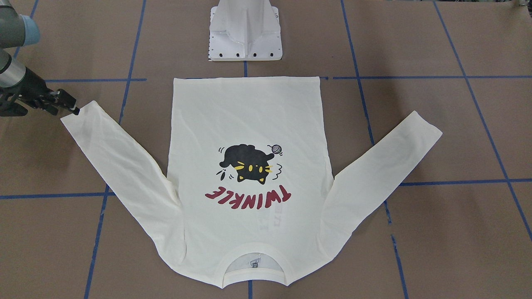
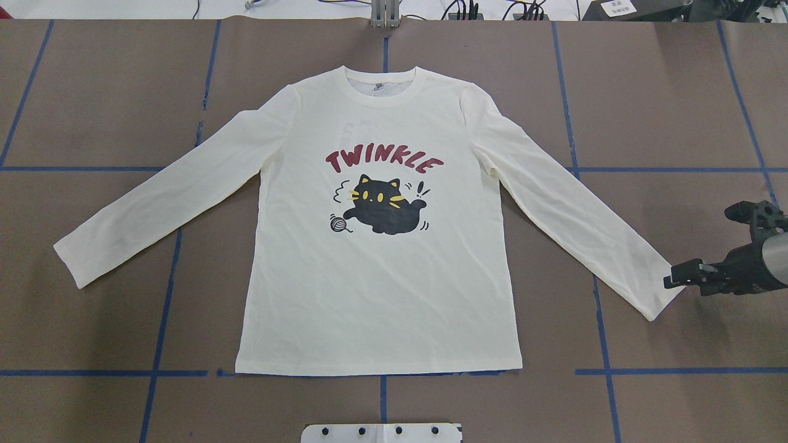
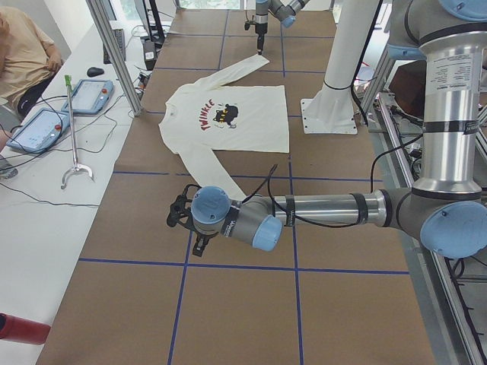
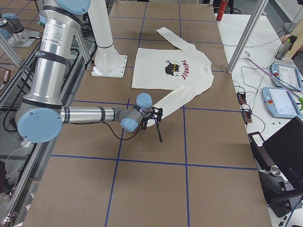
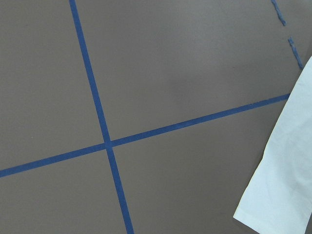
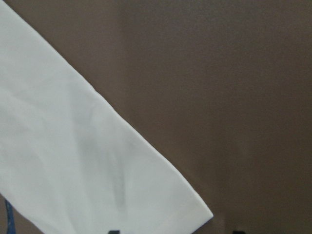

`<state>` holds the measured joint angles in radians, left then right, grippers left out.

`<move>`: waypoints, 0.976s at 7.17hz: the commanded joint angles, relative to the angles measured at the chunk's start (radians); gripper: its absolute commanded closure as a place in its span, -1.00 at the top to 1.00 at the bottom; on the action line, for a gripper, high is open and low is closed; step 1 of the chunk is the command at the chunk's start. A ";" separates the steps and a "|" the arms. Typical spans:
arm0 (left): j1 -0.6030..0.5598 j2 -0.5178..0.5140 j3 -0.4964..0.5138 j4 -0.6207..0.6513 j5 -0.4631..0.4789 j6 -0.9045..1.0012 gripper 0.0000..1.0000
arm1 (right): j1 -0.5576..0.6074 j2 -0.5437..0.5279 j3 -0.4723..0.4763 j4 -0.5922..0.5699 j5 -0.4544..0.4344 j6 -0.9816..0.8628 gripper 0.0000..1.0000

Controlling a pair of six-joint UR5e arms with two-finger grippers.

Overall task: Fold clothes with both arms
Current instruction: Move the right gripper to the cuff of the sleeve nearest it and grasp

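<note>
Centrally, a cream long-sleeved fabric T-shirt with a black cat print and red "TWINKLE" lettering (image 2: 381, 289) lies flat, print up, midway between the ends of the brown paper-covered table (image 2: 677, 92), which is marked with blue tape lines (image 2: 665, 169). The collar points toward the operators' edge and the hem toward the robot's edge, near the white pedestal base (image 1: 245, 33). The sleeves slant out toward both ends. The black two-finger right gripper (image 2: 672, 282) sits at the right cuff, fingers parted, holding nothing. The left gripper (image 3: 179, 216) is near the left cuff; its fingers are wide open.

Red "TWINKLE" on the T-shirt (image 2: 381, 246)
</note>
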<state>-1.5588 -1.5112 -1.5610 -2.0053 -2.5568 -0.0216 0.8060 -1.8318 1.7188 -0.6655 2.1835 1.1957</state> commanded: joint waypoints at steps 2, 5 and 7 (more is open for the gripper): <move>0.000 0.009 0.001 -0.003 0.000 0.002 1.00 | -0.001 -0.013 -0.016 0.004 -0.040 0.010 0.15; -0.001 0.011 -0.001 -0.006 0.000 0.006 1.00 | -0.001 -0.014 -0.021 0.004 -0.039 0.010 -0.53; -0.001 0.019 0.001 -0.006 0.000 0.009 1.00 | -0.005 0.002 -0.021 0.003 -0.027 0.010 -1.00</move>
<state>-1.5606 -1.4978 -1.5605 -2.0108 -2.5572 -0.0134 0.8034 -1.8379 1.6987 -0.6615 2.1508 1.2057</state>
